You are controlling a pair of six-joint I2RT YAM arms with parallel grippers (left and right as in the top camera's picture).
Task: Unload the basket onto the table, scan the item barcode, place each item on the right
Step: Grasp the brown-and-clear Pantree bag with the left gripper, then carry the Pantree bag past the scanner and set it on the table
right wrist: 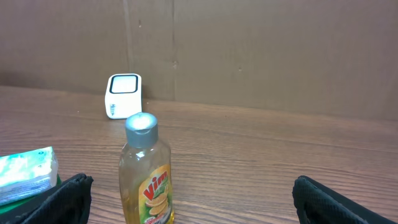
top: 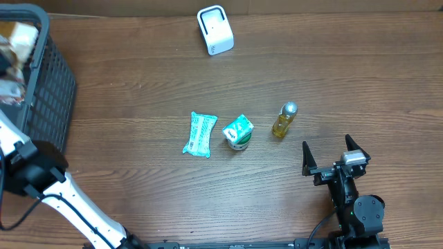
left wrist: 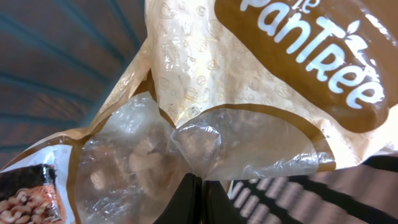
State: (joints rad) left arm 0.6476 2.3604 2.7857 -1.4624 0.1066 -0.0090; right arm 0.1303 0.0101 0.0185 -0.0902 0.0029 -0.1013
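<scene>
In the left wrist view a cream and brown snack bag with a clear window fills the picture. My left gripper is shut, pinching the bag's crinkled clear edge between its black fingers. No barcode shows on the bag. The white scanner stands at the table's far edge and is also visible in the right wrist view as the scanner. My right gripper rests open near the front right, nothing between its fingers.
A dark mesh basket sits at the far left, where the left arm reaches in. Mid-table lie a teal packet, a green and white carton and a yellow dish-soap bottle, which stands just ahead of the right gripper.
</scene>
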